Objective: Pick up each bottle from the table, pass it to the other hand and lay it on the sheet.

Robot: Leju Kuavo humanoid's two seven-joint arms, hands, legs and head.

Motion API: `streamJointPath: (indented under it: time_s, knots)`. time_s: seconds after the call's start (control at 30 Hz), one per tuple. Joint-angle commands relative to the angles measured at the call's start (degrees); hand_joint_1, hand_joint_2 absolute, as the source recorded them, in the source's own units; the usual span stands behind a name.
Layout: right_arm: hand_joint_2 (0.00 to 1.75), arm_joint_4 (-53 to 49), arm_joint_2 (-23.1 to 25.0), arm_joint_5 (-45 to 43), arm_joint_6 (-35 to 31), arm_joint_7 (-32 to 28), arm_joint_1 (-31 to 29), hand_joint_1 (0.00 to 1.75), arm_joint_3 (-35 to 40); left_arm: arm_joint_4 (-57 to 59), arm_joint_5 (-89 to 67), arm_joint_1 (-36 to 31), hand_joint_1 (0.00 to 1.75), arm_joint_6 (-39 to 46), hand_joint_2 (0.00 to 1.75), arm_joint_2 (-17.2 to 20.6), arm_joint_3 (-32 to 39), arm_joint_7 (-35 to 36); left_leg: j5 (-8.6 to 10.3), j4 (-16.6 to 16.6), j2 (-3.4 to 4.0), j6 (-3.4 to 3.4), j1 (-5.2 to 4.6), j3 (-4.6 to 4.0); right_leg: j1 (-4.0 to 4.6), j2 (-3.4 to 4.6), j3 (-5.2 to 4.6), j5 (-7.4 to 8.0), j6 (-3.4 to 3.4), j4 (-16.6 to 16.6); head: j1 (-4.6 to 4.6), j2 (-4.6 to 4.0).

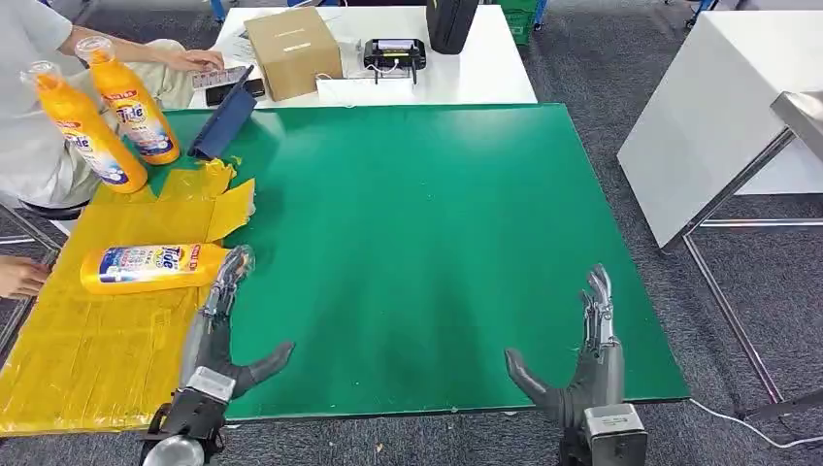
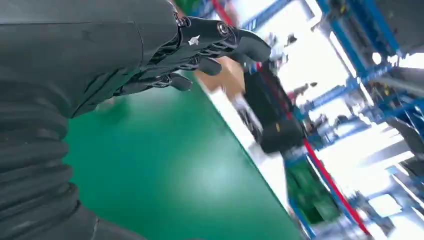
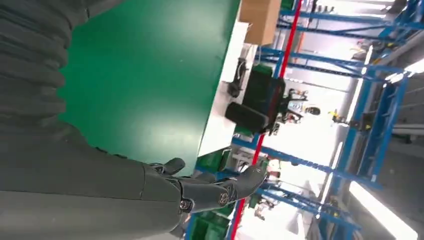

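One orange bottle (image 1: 155,267) lies on its side on the yellow sheet (image 1: 87,349), its clear cap toward the green mat. My left hand (image 1: 221,335) is open just beside that cap, fingers stretched out, holding nothing. In the left wrist view the left hand (image 2: 200,45) hangs over bare green. Two more orange bottles (image 1: 92,131) (image 1: 131,97) are up at the far left, where a person sits. My right hand (image 1: 587,364) is open above the mat's near right edge, empty; the right wrist view shows its fingers (image 3: 220,187) spread.
A green mat (image 1: 417,233) covers the table. A person sits at the far left, one hand (image 1: 19,277) near the sheet's left edge. A cardboard box (image 1: 291,49), a blue tablet (image 1: 223,121) and a black device (image 1: 393,53) sit at the back. A white table (image 1: 718,107) stands to the right.
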Motion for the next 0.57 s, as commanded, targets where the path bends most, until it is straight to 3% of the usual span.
streamJointPath:
  time_s: [0.03,0.17,0.57]
  knots:
    - [1.75,-0.70,0.04,-1.26,0.36,-0.27,2.59,0.00,-4.54,0.28,4.00,2.63,0.00,-3.91,1.75,-1.07,-3.29,1.73,-0.17,-0.02,-0.18,-0.04,0.03,0.34,-0.02,0.14,0.40,-0.18,-0.05,-0.05,0.02,0.00]
    - [1.75,-1.55,0.78,-1.96,0.26,-1.34,2.94,0.00,-5.01,1.92,8.89,2.44,0.00,-6.68,1.75,-1.15,-4.53,2.38,-0.13,-0.02,-0.14,-0.04,0.02,0.30,-0.02,0.15,0.35,-0.14,-0.06,-0.04,0.02,0.00]
    - [1.75,-2.63,0.19,-2.25,1.45,-2.47,3.92,0.00,-4.14,0.85,9.03,3.23,0.00,-4.56,1.75,-1.13,-6.12,1.62,-0.12,-0.01,-0.13,-0.05,0.01,0.25,-0.02,0.15,0.30,-0.12,-0.06,-0.02,0.00,0.00]
